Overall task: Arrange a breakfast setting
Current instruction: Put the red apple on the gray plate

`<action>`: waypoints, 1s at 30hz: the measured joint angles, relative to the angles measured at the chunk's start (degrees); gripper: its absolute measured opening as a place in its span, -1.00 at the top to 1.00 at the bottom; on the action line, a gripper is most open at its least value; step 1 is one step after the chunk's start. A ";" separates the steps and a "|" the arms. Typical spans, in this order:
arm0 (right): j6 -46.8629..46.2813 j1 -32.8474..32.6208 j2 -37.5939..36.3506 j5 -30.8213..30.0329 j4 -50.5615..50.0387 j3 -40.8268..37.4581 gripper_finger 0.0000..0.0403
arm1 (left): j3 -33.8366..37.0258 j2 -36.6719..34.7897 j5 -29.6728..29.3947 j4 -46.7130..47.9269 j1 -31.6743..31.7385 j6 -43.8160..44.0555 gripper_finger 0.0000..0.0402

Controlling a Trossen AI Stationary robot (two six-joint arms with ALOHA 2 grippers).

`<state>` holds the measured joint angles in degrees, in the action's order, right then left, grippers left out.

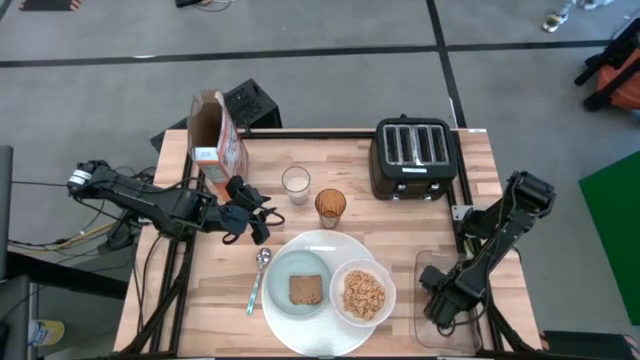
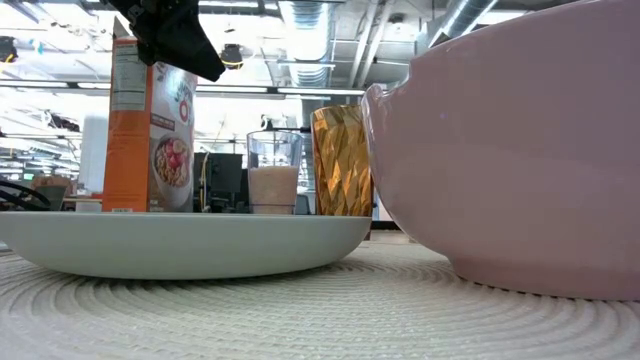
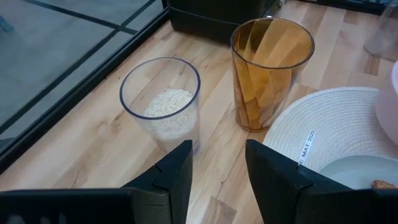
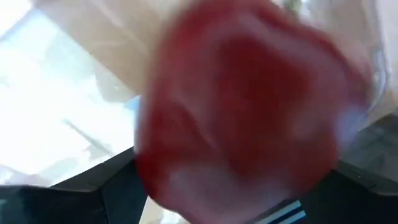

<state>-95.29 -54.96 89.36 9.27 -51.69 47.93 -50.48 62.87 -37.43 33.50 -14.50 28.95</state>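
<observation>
A large round white woven mat lies at the table's front centre. On it sit a pale grey-blue plate with a brown toast slice and a pale pink bowl of tan cereal. A metal spoon lies on the table left of the mat. My left gripper hovers open and empty beyond the spoon, facing two glasses. My right gripper is down in a clear tray at the front right, with a dark red fruit between its fingers. My right gripper has the dark red fruit between its two fingers, which show on either side of it at the picture's bottom. The fruit fills the wrist view, blurred. Which part is held, and whether it rests on the tray, is hidden.
A clear glass with white contents and an amber glass stand just beyond the mat. An open orange cereal box stands at the far left and a black toaster at the far right.
</observation>
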 joint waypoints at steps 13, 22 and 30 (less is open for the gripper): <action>2.34 0.74 -0.07 -0.34 0.49 -0.10 -0.81 | 0.00 0.01 -0.59 0.00 -0.01 -0.02 0.32; 1.73 0.74 -0.07 -0.54 0.60 -0.08 -0.59 | 0.00 0.00 -0.74 0.00 -0.02 -0.02 0.32; 1.75 0.74 -0.07 -0.54 0.94 -0.05 -0.33 | 0.00 0.00 -0.74 0.00 0.00 -0.02 0.32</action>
<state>-93.54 -54.22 89.30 8.73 -50.76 47.88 -50.48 62.87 -38.17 33.50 -14.50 28.93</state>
